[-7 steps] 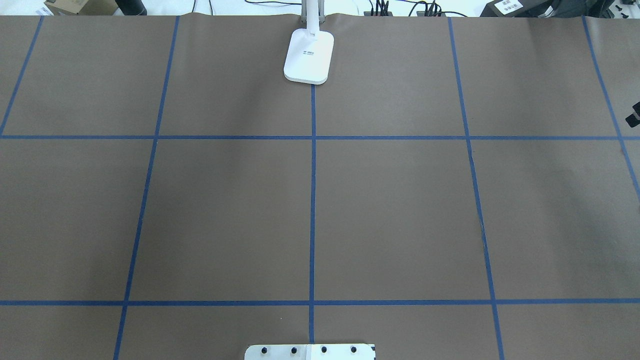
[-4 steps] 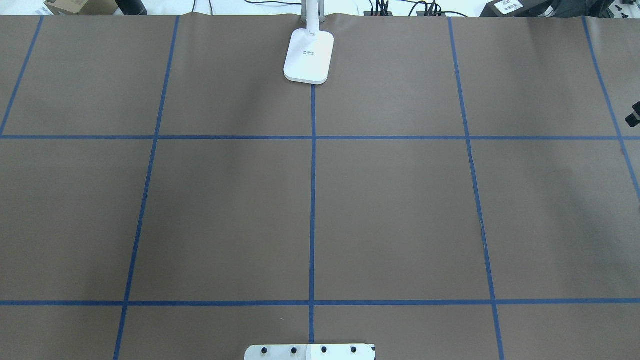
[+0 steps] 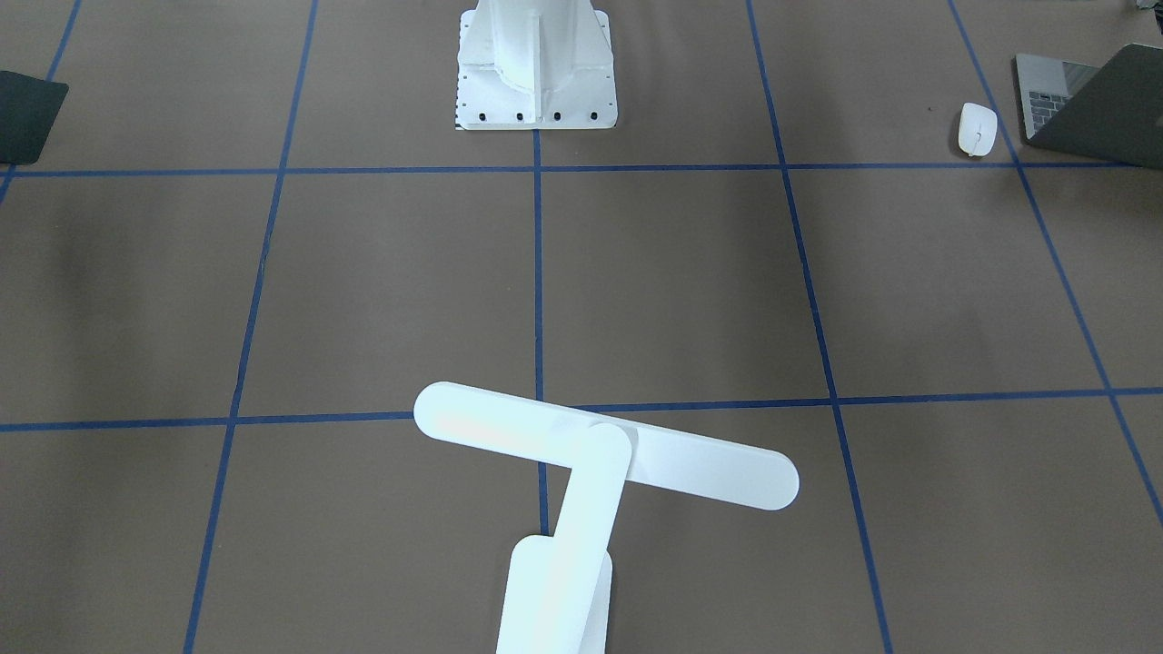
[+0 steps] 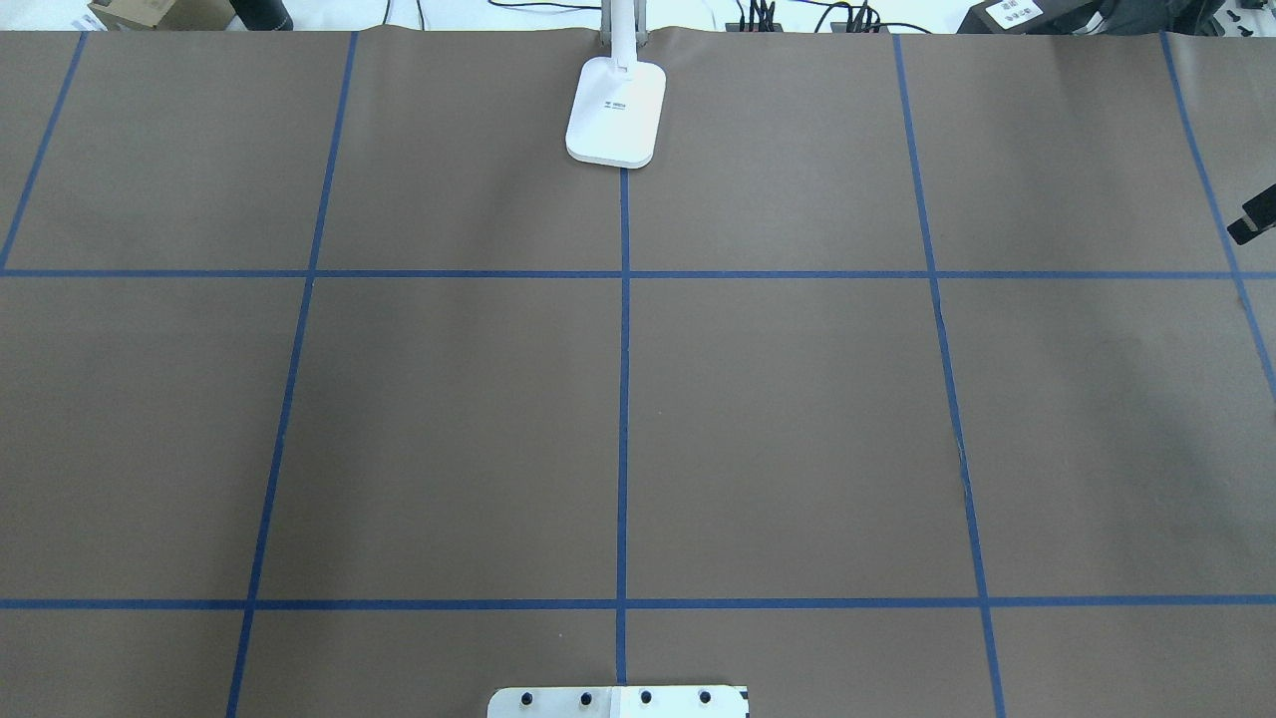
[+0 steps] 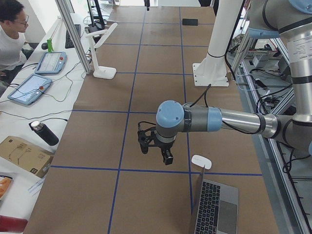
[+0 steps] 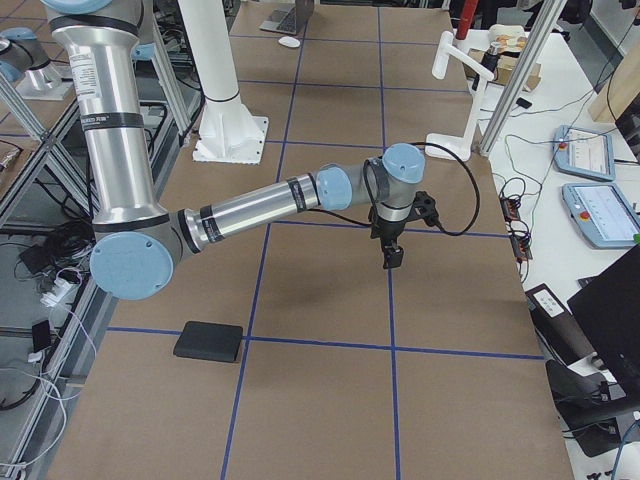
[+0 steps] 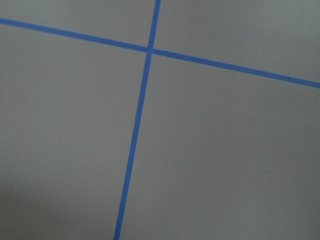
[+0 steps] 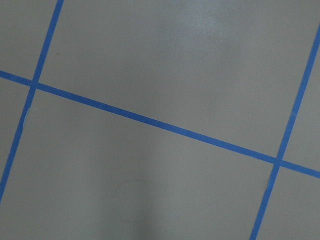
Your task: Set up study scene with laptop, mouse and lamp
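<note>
The white lamp stands at the table's far middle edge, its base on the brown cover and its bar head level. At the robot's left end, the grey laptop sits half open, with the white mouse beside it. My left gripper hangs above the table a short way from the mouse; it is open. My right gripper hovers over the right part of the table, showing only as a black sliver overhead, its jaws open. Both wrist views show only brown cover and blue tape.
A black mouse pad lies at the robot's right end. The white pedestal stands at the near middle. A person sits beyond the far edge beside tablets, a dark bottle and a cardboard box.
The black sliver of the right gripper at the overhead view's right edge has shifted slightly towards the far side. The lamp has not moved.
</note>
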Tool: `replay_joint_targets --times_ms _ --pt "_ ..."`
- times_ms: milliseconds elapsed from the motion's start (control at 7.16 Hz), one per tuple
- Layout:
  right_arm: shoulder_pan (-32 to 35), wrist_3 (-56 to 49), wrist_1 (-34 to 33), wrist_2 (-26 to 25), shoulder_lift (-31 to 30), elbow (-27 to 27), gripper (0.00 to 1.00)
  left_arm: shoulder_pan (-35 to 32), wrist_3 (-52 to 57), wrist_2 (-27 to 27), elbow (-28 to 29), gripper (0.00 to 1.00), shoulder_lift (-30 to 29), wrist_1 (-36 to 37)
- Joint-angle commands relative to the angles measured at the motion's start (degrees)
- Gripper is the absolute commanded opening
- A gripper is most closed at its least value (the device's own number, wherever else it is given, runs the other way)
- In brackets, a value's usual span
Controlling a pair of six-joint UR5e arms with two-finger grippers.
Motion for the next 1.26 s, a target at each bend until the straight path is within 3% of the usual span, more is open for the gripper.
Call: replay_joint_targets --times_ms 0,140,699,1118 --pt "-1.48 0.18 1.12 0.21 0.15 0.31 1.00 -9.14 -0.46 2.31 0.20 1.00 6.26 0.62" --pt "-1.57 -0.08 1.22 2.30 -0.20 0.06 1.00 -12.55 -0.47 2.65 0.38 1.00 8.03 0.62" --pt "-2.62 -0.43 1.66 4.70 -0.65 0.14 1.00 -13.11 -15.05 3.18 5.55 1.00 10.24 -0.34" --pt "-3.94 0.00 1.66 4.70 -0.65 0.40 1.00 -13.02 -20.32 4.33 10.37 1.00 12.00 -8.32"
